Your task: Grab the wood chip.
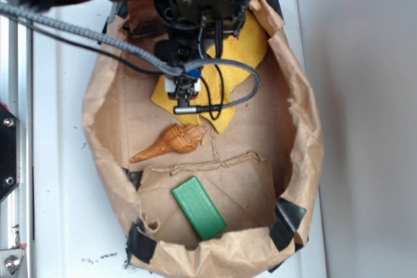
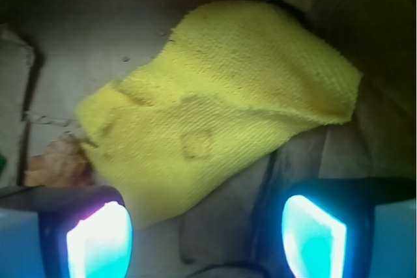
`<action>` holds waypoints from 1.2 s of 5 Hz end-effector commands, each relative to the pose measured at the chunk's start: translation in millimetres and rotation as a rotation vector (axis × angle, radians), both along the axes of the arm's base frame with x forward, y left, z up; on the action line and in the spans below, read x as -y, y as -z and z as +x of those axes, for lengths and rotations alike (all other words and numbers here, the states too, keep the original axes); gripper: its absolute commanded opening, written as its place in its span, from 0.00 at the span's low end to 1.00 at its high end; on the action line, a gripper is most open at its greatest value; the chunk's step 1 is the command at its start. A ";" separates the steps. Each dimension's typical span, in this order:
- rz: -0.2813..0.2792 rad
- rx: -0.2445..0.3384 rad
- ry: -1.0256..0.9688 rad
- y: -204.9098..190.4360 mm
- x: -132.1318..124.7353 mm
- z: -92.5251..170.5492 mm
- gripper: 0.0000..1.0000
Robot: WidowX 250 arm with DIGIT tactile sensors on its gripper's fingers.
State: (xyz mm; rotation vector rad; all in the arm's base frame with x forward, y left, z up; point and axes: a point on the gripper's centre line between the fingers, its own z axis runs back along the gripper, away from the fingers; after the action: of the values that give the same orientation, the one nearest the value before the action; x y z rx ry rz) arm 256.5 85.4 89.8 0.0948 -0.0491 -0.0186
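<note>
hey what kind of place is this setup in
Probably a lab workbench: a robot arm with an open gripper hangs over a taped brown paper bin on a white surface, holding test props: seashell, green block, yellow cloth.

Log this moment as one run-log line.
tool: open, empty | under it: yellow cloth | wood chip: not visible | seashell: beside cloth edge | green block: untouched | container: brown paper bag

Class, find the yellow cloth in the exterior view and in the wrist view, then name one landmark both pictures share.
Exterior: the yellow cloth lies in the upper middle of the paper bag, partly hidden under the arm.
Wrist: it fills the centre of the picture, above the open gripper.
Shared landmark: the seashell, just off the cloth's corner, shows at the wrist view's left edge.
</note>
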 end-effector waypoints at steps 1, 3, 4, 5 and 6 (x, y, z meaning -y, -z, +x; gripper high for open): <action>0.102 0.052 -0.058 28.1 -11.9 14.7 1.00; 0.110 0.062 -0.022 33.7 -16.6 6.2 1.00; 0.005 0.041 0.028 5.9 -18.1 -10.8 1.00; -0.064 0.010 0.055 -12.6 -26.7 -20.5 1.00; -0.081 0.000 0.075 -17.1 -32.3 -27.5 1.00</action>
State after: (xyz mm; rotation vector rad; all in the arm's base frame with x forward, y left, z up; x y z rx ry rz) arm 226.2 99.9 85.9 -0.0267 0.0152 -0.1279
